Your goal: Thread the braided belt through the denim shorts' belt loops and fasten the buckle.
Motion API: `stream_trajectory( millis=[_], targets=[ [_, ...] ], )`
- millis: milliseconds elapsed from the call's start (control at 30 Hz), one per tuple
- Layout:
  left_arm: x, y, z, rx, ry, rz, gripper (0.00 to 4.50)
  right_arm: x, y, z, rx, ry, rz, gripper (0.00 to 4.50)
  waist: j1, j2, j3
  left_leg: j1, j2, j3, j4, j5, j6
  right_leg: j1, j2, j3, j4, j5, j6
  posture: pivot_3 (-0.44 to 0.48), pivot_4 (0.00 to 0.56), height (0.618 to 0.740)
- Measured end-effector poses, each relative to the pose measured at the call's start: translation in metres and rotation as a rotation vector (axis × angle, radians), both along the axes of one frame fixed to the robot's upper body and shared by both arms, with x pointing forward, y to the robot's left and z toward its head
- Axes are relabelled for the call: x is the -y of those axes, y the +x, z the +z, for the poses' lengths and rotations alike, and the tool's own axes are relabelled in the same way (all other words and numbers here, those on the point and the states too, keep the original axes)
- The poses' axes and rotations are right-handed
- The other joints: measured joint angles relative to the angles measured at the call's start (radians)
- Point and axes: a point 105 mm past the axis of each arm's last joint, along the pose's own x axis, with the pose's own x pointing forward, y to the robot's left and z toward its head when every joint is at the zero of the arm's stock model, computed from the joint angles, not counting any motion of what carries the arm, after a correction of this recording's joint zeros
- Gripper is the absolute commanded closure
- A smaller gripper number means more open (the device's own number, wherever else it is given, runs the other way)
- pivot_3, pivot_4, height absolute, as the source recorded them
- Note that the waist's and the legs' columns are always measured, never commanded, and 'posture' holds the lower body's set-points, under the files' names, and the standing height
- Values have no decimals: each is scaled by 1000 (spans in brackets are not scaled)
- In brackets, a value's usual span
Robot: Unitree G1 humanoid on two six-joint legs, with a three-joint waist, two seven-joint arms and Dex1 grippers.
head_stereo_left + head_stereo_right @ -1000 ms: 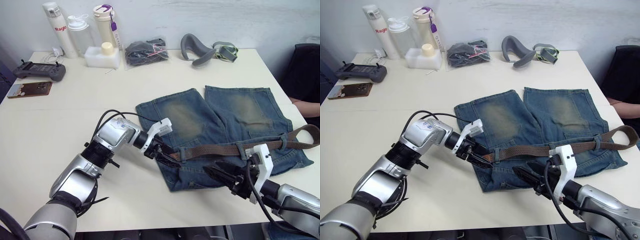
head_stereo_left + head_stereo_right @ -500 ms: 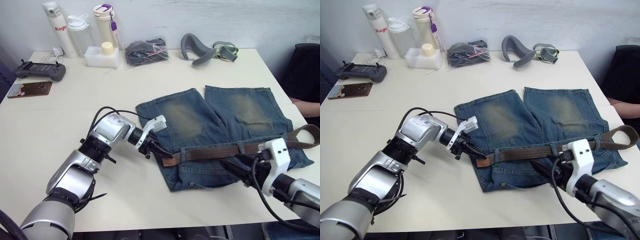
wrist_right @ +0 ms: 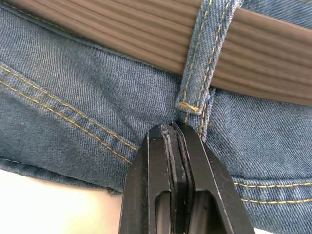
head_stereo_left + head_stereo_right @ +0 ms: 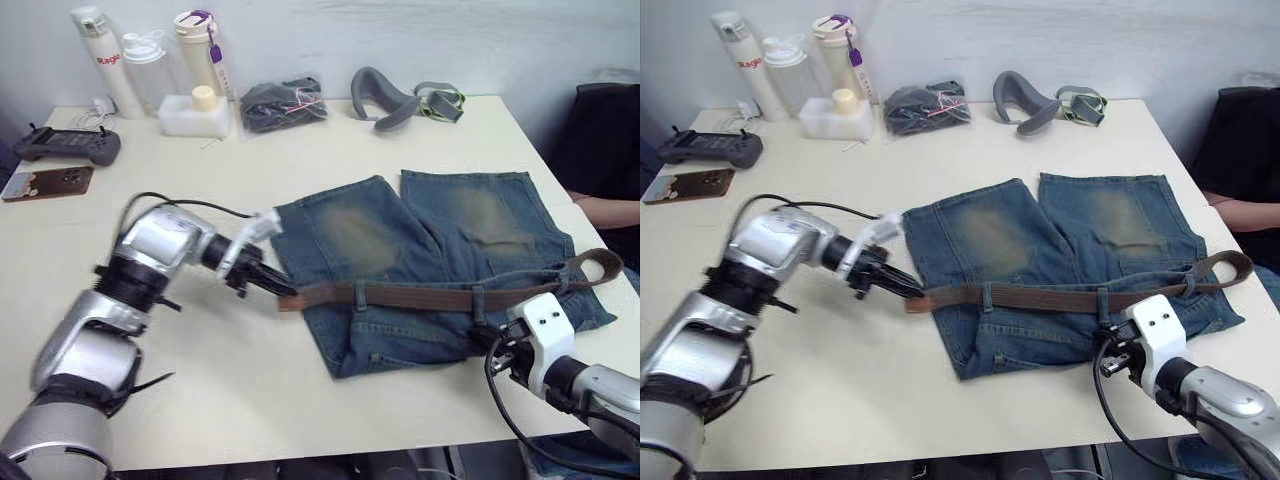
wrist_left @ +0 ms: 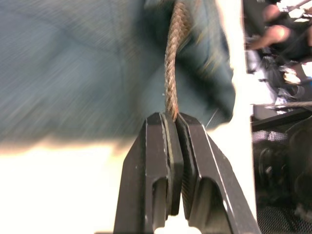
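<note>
Left end effector (image 5: 171, 117) apparently pinches braided belt (image 5: 176, 53) end.

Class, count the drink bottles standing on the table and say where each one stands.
3, all at the far left corner: a white flask, a clear shaker, and a cream bottle with a purple lid.

Readable text: one item only.
White bottle (image 4: 97, 60) at the table's far left corner carries red lettering, reads "Ragle" as far as can be made out; last letters are blurry. Nothing legible on the two bottles next to it, the clear bag or the handheld controller.
</note>
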Motion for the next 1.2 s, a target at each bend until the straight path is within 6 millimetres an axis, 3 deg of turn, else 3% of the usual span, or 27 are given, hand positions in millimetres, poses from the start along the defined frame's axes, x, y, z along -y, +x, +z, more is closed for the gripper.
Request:
stream_trajectory(
  millis=[100, 367, 700, 867, 900, 1000, 1100, 1200],
  targets=[
    [-58, 9, -3, -4, 104, 177, 4500, 3, 4, -4, -9, -9, 11, 4460, 0, -7, -4, 0, -1, 0, 1, -1, 2, 1, -2, -1, 0, 0, 0, 0, 150, 740],
    [-129, 4, -8, 10, 146, 340, 4500, -1, 13, -5, -11, -5, 63, 4460, -5, -19, -9, 1, 3, 0, 0, -2, 4, 1, -4, -3, 0, 0, -2, 0, 150, 740],
    [-171, 11, -4, 107, 188, 468, 4500, -2, 19, -3, -25, -7, 104, 4460, -5, -21, -11, 1, 3, 0, -1, -3, 4, 0, -6, -5, 0, 1, -4, 0, 150, 740],
    [-178, 11, -4, 176, 201, 441, 4500, -2, 19, -2, -33, 8, 105, 4460, -5, -21, -11, 2, 5, 0, -2, -3, 4, 0, -7, -4, 0, 1, -5, 0, 150, 740],
    [-177, 11, -4, 179, 195, 436, 3706, -3, 18, -1, -36, 31, 103, 4500, -5, -21, -11, 2, 5, 1, -2, -3, 4, 0, -7, -4, 0, 1, -5, 0, 150, 740],
    [-170, 10, -10, 132, 174, 432, 2607, -6, 13, 5, -60, 117, 122, 3516, -1, -17, -8, 1, 3, 1, -2, -3, 4, 0, -5, -5, 0, 1, -5, 0, 150, 740],
    [-158, 13, -8, 108, 128, 416, 1399, -9, 2, 19, -74, 140, 189, 2223, 6, -14, -7, -1, 2, 0, -2, -3, 5, -1, -4, -5, 0, 2, -4, 0, 150, 740],
    [-133, 20, 12, 147, 0, 356, 44, 0, -8, 44, -63, 154, 218, 748, 23, -14, -6, -2, 1, 0, -1, -3, 5, -1, -4, -6, 0, 2, -4, 0, 150, 740]
  ],
)
